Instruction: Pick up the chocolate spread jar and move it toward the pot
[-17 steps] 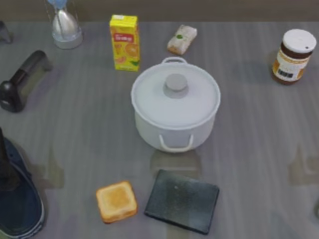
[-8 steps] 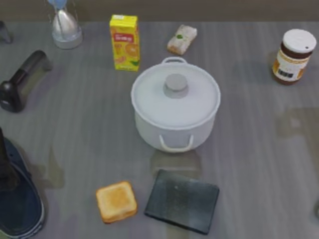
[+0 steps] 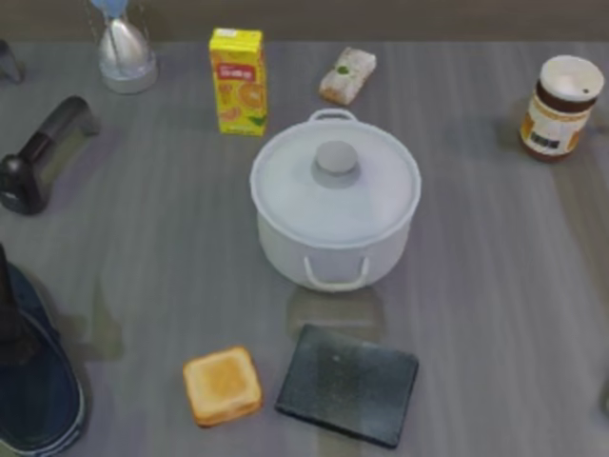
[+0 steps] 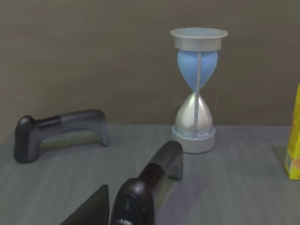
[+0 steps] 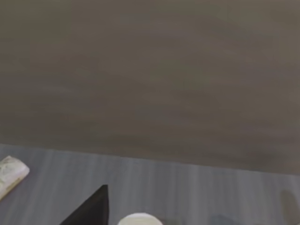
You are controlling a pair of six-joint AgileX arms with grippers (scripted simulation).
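While the small white-lidded chocolate spread jar (image 3: 559, 107) stands untouched at the table's two o'clock corner, well apart from the large white-grey lidded pot (image 3: 335, 211) at centre, picking and moving remain undone. Whether either claw is open, I cannot tell.

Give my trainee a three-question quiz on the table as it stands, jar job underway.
1. True or false: the chocolate spread jar stands upright at the table's far right, apart from the pot.
2. What lies nearest the pot's front handle? A) toast B) dark slab C) hourglass
3. Fill in: the juice carton stands to the pot's far ____.

Key: 1 true; 2 B; 3 left.
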